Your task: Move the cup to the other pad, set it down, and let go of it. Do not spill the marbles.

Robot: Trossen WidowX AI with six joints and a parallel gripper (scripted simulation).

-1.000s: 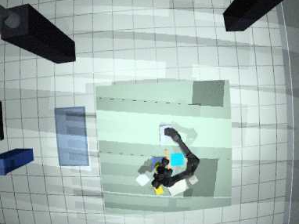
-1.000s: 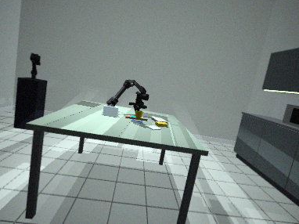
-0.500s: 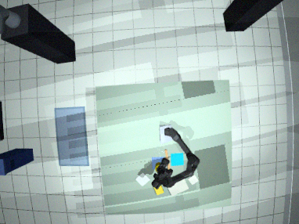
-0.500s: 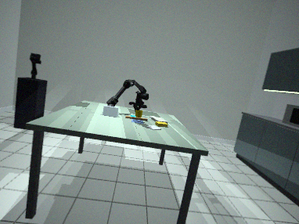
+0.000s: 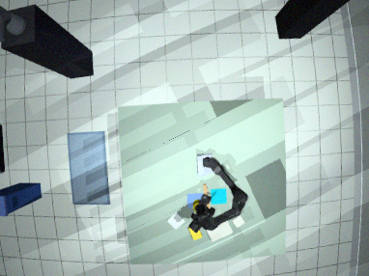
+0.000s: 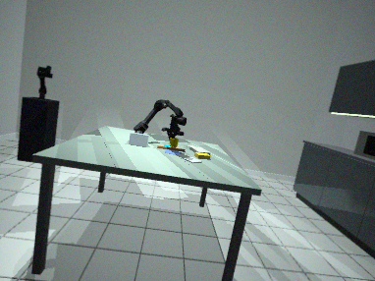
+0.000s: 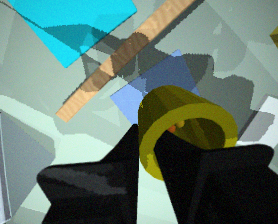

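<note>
The yellow cup (image 5: 195,205) (image 6: 173,142) (image 7: 187,102) is off the table, above the blue pad (image 5: 191,197) (image 6: 172,152) (image 7: 127,102). It leans somewhat in the wrist view. An orange marble (image 7: 172,128) and a yellowish marble (image 7: 180,123) show inside it; a finger hides part of the inside. My gripper (image 6: 173,137) (image 7: 143,127) is shut on the cup's wall, one finger inside and one outside. The cyan pad (image 5: 219,196) (image 6: 166,145) (image 7: 90,15) lies bare, past the wooden bar from the blue pad.
The wooden bar (image 5: 205,188) (image 6: 171,148) (image 7: 115,62) lies between the two pads. A yellow block (image 5: 195,234) (image 6: 202,155) and a white flat piece (image 5: 175,220) (image 6: 192,160) lie beyond the blue pad. A white box (image 6: 138,140) stands by the arm's base.
</note>
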